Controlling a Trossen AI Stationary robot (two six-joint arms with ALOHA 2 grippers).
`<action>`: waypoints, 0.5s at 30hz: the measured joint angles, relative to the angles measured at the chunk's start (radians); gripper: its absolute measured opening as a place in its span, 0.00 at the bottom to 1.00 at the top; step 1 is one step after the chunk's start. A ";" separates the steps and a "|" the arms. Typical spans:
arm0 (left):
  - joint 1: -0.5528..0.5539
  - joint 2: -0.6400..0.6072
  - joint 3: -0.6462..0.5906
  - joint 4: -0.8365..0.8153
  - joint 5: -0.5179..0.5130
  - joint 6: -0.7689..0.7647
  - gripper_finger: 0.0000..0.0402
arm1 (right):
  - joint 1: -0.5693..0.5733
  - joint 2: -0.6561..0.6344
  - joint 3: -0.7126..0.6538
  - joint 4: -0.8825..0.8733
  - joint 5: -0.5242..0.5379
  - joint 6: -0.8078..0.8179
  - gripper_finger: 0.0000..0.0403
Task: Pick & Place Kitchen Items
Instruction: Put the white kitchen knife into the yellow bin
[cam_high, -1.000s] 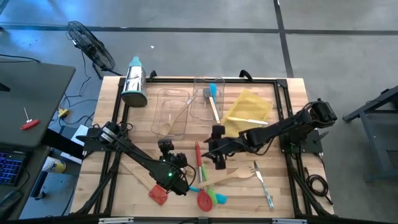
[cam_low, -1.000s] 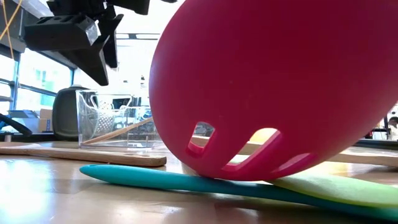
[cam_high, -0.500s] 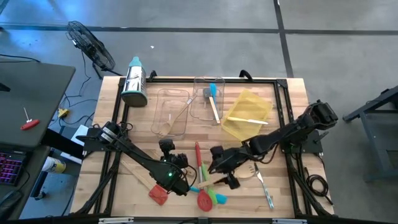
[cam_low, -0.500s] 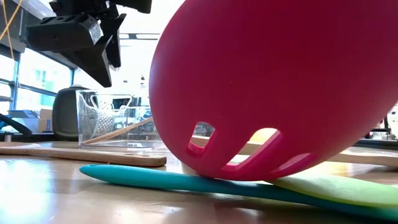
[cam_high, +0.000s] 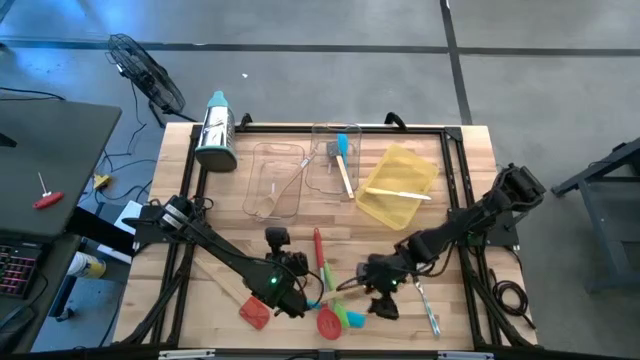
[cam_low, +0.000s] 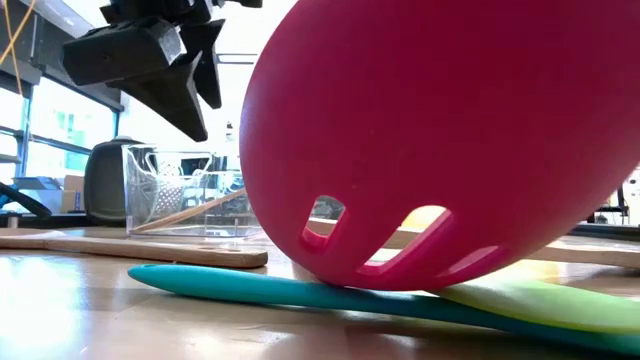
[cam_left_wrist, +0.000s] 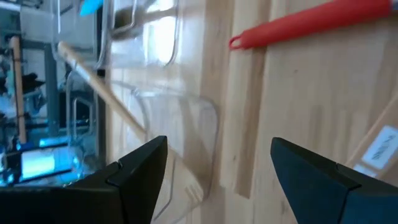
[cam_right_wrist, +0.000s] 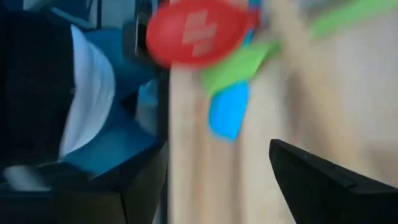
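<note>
Red slotted spoon (cam_high: 328, 322) lies at the desk (cam_high: 470, 170) front between two open, empty tools: left tool (cam_high: 297, 300) beside it, right tool (cam_high: 380, 297) near the wooden fork (cam_high: 352, 290)

Steel box grater (cam_high: 216, 133) on its side at the table's far-left corner, beside clear tray (cam_high: 275, 180) and yellow tray (cam_high: 397, 183).

The table (cam_high: 180, 290) is pale wooden plank, glossy with visible grain. The red slotted spoon (cam_low: 440, 140) looks like smooth silicone with a soft sheen, and so do the teal spatula (cam_low: 300, 292) and the green one (cam_low: 560, 305) on top of it. The clear tray (cam_high: 275, 180) is glossy, see-through plastic; the yellow tray (cam_high: 400, 180) is translucent plastic. The grater (cam_high: 214, 130) is shiny steel. The wooden spoon (cam_high: 288, 185) looks bare and dull.
</note>
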 joint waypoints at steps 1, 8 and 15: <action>0.000 0.000 0.000 0.021 0.000 0.018 0.70 | 0.017 0.000 0.000 -0.013 -0.014 0.039 0.68; 0.000 0.000 0.000 0.134 0.002 0.067 0.70 | 0.131 0.000 0.000 -0.076 -0.034 0.417 0.68; 0.000 0.000 0.000 0.162 0.004 0.065 0.70 | 0.251 0.000 0.000 -0.110 0.008 0.704 0.68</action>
